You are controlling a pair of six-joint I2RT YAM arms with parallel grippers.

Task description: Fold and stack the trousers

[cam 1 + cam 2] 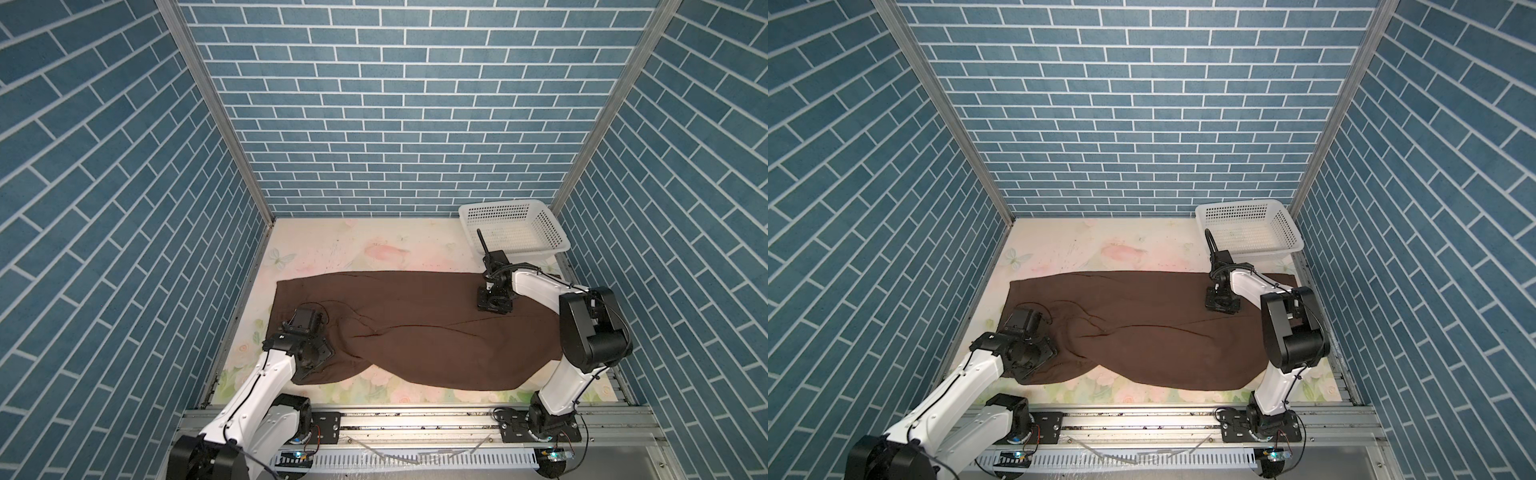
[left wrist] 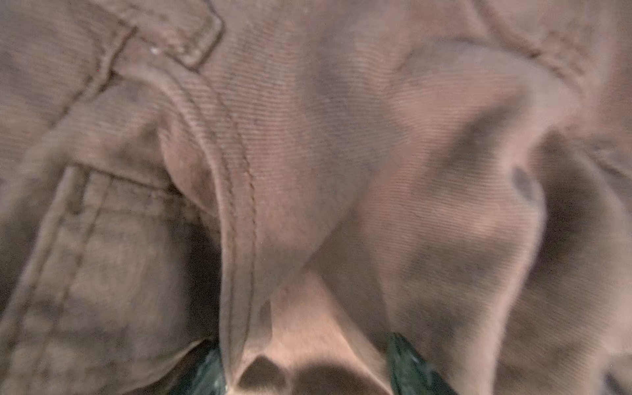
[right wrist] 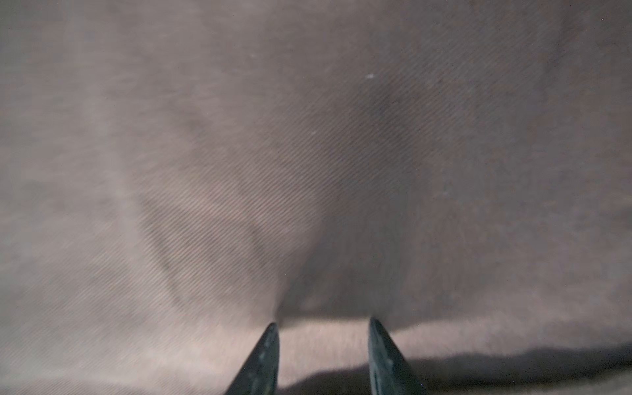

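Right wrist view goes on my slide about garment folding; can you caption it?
Right gripper, jaws apart, tips touching the smooth brown trousers.

We saw the trousers as matt brown cloth; the left wrist view showed a fine diagonal twill rib and double-stitched seams. The basket looked like white perforated plastic with a slight sheen. The table wore a matt floral print, the rail was bare metal, and the arm shells were smooth, glossy white.
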